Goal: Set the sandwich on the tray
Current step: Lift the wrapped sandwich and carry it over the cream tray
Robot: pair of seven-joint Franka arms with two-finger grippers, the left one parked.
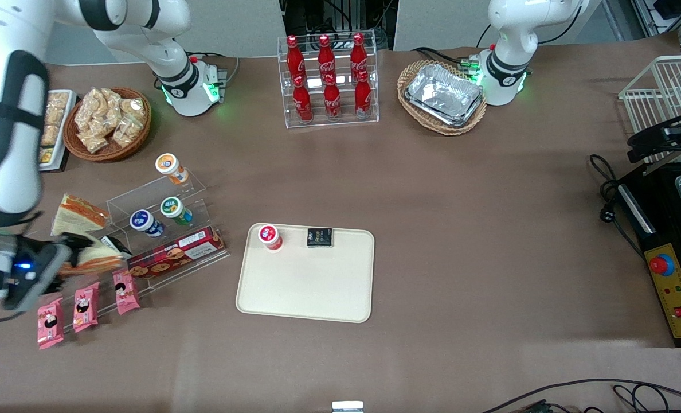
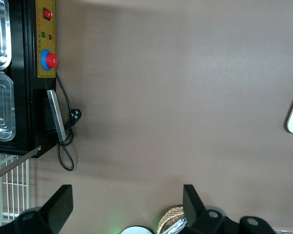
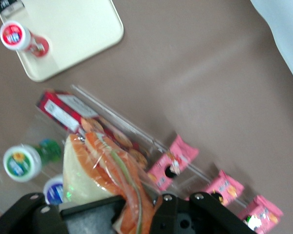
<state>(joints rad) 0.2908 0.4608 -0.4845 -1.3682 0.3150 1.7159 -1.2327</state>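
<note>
The clear-wrapped sandwich (image 1: 97,261) with orange filling stripes and pale bread sits between the fingers of my right gripper (image 1: 77,252), beside the clear rack at the working arm's end of the table. In the right wrist view the gripper (image 3: 132,209) is shut on the sandwich (image 3: 105,168), with the fingers pressing its wrapped edge. The cream-beige tray (image 1: 306,287) lies mid-table, well away toward the parked arm's end, and its corner shows in the wrist view (image 3: 88,29). I cannot tell whether the sandwich is off the table.
A second wrapped sandwich (image 1: 79,212) lies farther from the camera. The clear rack (image 1: 168,229) holds capped bottles and a red biscuit box (image 1: 177,255). Pink snack packets (image 1: 85,307) lie nearer the camera. A red-capped bottle (image 1: 270,236) and a black packet (image 1: 320,237) are on the tray.
</note>
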